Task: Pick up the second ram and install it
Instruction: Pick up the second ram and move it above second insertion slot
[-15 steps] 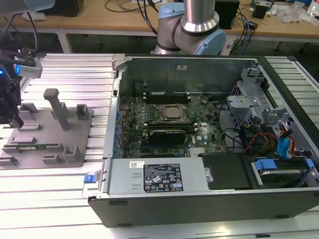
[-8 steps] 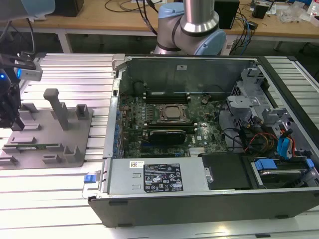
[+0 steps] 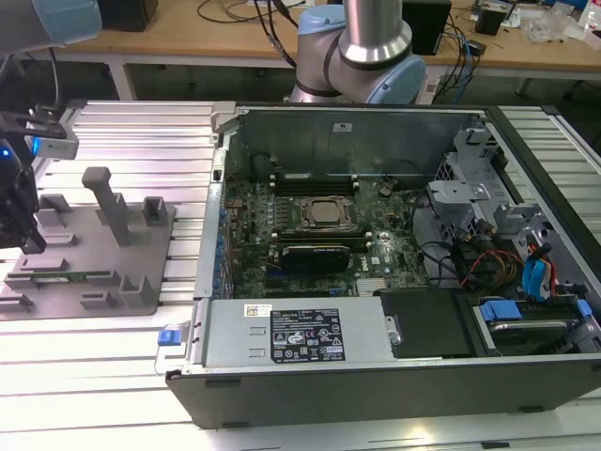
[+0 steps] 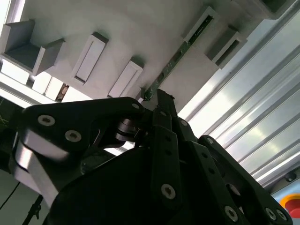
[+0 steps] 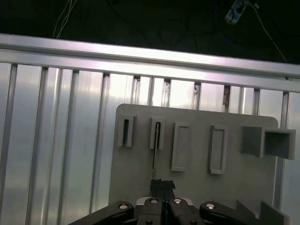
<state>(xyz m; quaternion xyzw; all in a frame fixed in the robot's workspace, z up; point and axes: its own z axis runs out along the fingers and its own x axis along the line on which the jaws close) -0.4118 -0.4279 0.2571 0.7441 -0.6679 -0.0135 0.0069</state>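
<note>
The second ram (image 5: 154, 157) is a thin green stick standing on edge in the slots of the grey holder plate (image 5: 197, 187). In the second wrist view the second ram (image 4: 176, 61) runs from a slot block toward my fingertips. My gripper (image 5: 162, 183) hangs just over the ram's near part with its fingers pressed together. The ram's line meets the side of one fingertip, not the seam between them, and its near end is hidden under them. In the exterior view my gripper (image 3: 33, 246) is over the holder plate (image 3: 141, 272) at the view's far left, with the second ram (image 3: 73, 277) below it.
The open computer case (image 3: 376, 357) fills the exterior view's middle and right, with the motherboard (image 3: 310, 254), silver processor (image 3: 327, 213) and black card (image 3: 315, 256) inside. A tall grey post (image 3: 105, 202) and blocks rise from the holder plate. The base is ribbed aluminium (image 3: 113, 366).
</note>
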